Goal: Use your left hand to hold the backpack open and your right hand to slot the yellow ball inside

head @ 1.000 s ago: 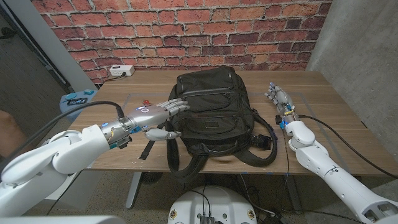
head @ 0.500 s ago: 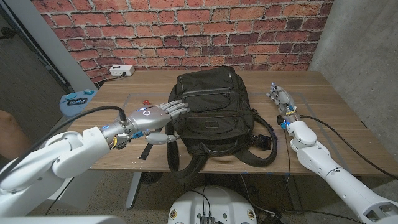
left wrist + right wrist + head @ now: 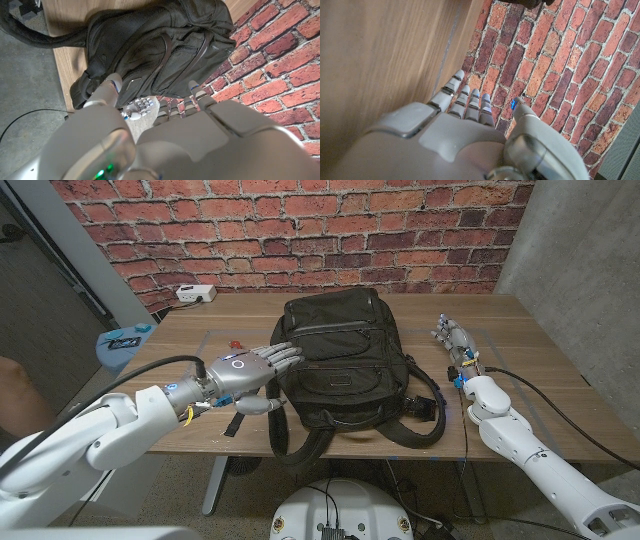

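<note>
Black straps of the backpack hang over the near edge of the wooden table, and the bag itself lies flat in the middle of it, top end away from the brick wall, zips closed as far as can be seen. At the bag's left side the left hand reaches in with fingers close together, fingertips at the bag's left edge and thumb beside its nearer part, gripping nothing. Right of the bag and apart from it, the right hand waits over the table with fingers straight and slightly apart, holding nothing; farther left, a white power strip lies at the far edge, and a blue object sits at the left edge.
</note>
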Controlling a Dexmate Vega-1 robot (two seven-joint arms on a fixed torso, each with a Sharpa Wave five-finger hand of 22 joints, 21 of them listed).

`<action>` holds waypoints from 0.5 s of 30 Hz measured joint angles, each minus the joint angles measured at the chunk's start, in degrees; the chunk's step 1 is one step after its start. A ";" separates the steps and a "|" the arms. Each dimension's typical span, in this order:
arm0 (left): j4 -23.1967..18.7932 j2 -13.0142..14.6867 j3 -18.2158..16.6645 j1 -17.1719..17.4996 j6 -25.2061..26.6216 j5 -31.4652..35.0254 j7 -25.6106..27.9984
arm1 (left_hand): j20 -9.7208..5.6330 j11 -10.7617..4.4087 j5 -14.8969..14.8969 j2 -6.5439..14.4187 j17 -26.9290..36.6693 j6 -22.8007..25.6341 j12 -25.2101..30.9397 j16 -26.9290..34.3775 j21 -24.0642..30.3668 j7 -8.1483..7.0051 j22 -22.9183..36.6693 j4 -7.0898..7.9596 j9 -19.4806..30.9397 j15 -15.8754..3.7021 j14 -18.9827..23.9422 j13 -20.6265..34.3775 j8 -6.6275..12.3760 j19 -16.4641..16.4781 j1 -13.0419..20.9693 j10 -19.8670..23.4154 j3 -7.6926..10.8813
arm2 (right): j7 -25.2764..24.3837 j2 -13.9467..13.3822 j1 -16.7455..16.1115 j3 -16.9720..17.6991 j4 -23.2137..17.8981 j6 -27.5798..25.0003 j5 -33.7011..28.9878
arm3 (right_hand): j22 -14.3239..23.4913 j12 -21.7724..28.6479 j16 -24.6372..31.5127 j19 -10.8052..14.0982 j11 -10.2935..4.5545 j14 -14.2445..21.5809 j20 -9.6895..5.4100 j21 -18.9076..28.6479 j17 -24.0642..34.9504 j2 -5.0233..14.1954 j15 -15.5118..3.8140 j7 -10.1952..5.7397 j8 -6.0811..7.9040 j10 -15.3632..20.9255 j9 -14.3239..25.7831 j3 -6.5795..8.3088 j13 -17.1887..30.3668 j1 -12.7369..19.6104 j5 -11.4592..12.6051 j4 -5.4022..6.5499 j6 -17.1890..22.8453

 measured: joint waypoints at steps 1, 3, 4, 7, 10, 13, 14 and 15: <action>-0.31 -0.25 0.01 0.20 0.17 0.61 -0.03 | 0.00 0.00 0.00 -0.13 0.00 0.00 0.00 0.00 0.00 0.00 0.00 0.00 0.00 0.00 0.00 0.17 0.00 0.00 0.14 0.00 0.00 | 0.11 0.05 0.05 0.03 0.17 0.22 0.07 | 0.00 0.00 0.00 0.00 0.00 0.00 0.00 0.00 0.00 0.00 0.00 0.00 0.00 0.00 0.00 0.00 0.00 0.00 0.00 0.00 0.00; -0.45 -0.32 0.11 0.32 0.34 1.27 -0.03 | -0.21 0.00 0.00 -0.32 0.00 0.00 0.21 0.00 0.39 0.00 0.00 0.00 0.00 0.01 0.00 0.28 0.00 0.21 0.33 0.00 0.00 | 0.14 0.09 0.08 0.05 0.33 0.35 0.11 | 0.00 0.00 0.00 0.00 0.00 0.00 0.00 0.00 0.00 0.00 0.00 0.00 0.00 0.00 0.00 0.00 0.00 0.00 0.00 0.00 0.00; -0.55 -0.43 0.28 0.44 0.47 1.81 0.02 | -0.23 0.00 0.00 -0.36 0.00 0.00 0.21 0.00 0.40 0.00 0.00 0.00 0.00 0.00 0.00 0.28 0.00 0.22 0.37 0.00 0.00 | 0.18 0.13 0.10 0.07 0.45 0.45 0.15 | 0.00 0.00 0.00 0.00 0.00 0.00 0.00 0.00 0.00 0.00 0.00 0.00 0.00 0.00 0.00 0.00 0.00 0.00 0.00 0.00 0.00; -0.55 -0.43 0.28 0.44 0.88 3.58 0.69 | 0.09 0.00 0.00 -0.36 0.00 0.00 0.21 0.45 0.40 0.00 0.00 0.00 0.00 -0.08 0.53 0.28 0.00 0.54 0.37 0.00 0.00 | 0.18 0.23 0.19 0.13 0.82 0.45 0.15 | 0.00 0.00 0.00 0.00 0.00 0.00 0.00 0.00 0.00 0.00 0.00 0.00 0.00 0.00 0.00 0.00 0.00 0.00 0.00 0.00 0.00; -0.72 -0.65 1.12 0.96 1.17 5.04 1.58 | -0.09 0.00 0.00 -0.66 0.00 0.00 0.42 0.45 0.40 0.00 -0.01 0.00 0.00 -0.29 0.74 0.28 0.00 0.72 0.67 0.00 0.00 | 0.39 0.31 0.23 0.21 1.19 0.89 0.35 | 0.00 0.00 0.00 0.00 0.00 0.00 0.00 0.00 0.00 0.00 0.00 0.00 0.00 0.00 0.00 0.00 0.00 0.00 0.00 0.00 0.00; -0.70 -0.80 1.79 1.38 1.42 6.48 3.13 | -0.04 -0.30 0.00 -0.82 0.00 0.32 0.80 0.45 0.40 0.32 -0.01 0.00 0.00 -0.29 1.56 0.28 0.62 0.77 1.27 0.37 0.00 | 0.60 0.40 0.27 0.23 1.59 1.18 0.48 | 0.00 0.00 0.00 0.00 0.00 0.00 0.00 0.00 0.00 0.00 0.00 0.00 0.00 0.00 0.00 0.00 0.00 0.00 0.00 0.00 0.00; -0.57 -0.85 2.12 1.57 1.42 6.48 3.13 | -0.10 -0.02 0.00 -0.82 0.00 0.31 1.06 0.45 0.40 0.31 -0.01 0.00 0.00 -0.50 1.76 0.27 0.66 1.13 1.27 0.65 0.00 | 0.74 0.40 0.27 0.23 1.59 1.33 0.57 | 0.00 0.00 0.00 0.00 0.00 0.00 0.00 0.00 0.00 0.00 0.00 0.00 0.00 0.00 0.00 0.00 0.00 0.00 0.00 0.00 0.00; -0.46 -0.84 2.33 1.69 1.42 6.48 3.13 | -0.21 -0.02 0.00 -0.82 0.00 0.32 1.11 0.45 0.40 0.32 -0.01 0.00 0.00 -0.49 1.75 0.28 0.66 1.24 1.27 0.65 0.00 | 0.81 0.40 0.27 0.23 1.59 1.43 0.62 | 0.00 0.00 0.00 0.00 0.00 0.00 0.00 0.00 0.00 0.00 0.00 0.00 0.00 0.00 0.00 0.00 0.00 0.00 0.00 0.00 0.00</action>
